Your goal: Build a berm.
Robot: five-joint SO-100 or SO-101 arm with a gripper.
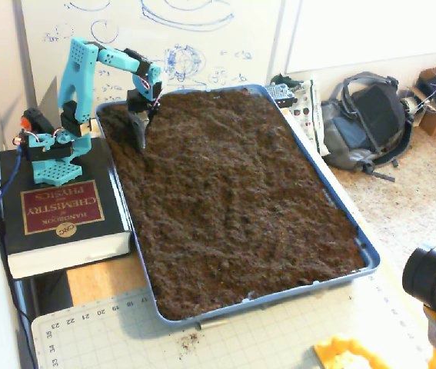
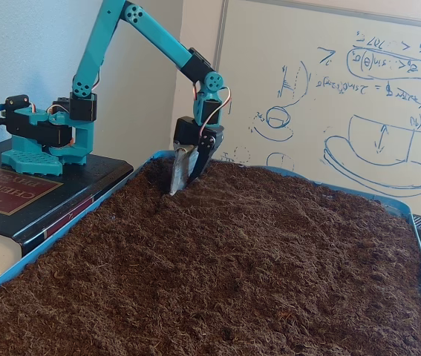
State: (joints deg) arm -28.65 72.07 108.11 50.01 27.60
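Observation:
A blue tray point(image 1: 333, 201) point(image 2: 47, 251) is filled with loose dark brown soil point(image 1: 233, 192) point(image 2: 255, 267). The soil surface is rough and roughly level, and no raised berm stands out in either fixed view. My teal arm reaches over the tray's far left corner. Its gripper point(image 1: 139, 137) point(image 2: 177, 185) points down, with the grey blade finger and the dark finger close together. The tips touch or dip into the soil, and nothing shows between them.
The arm's base stands on a thick black book point(image 1: 56, 211) point(image 2: 17, 193) left of the tray. A whiteboard point(image 2: 344, 96) leans behind it. A backpack point(image 1: 367, 123) lies at the right, a cutting mat point(image 1: 241, 338) in front, and a black camera point(image 1: 433, 277) at the lower right.

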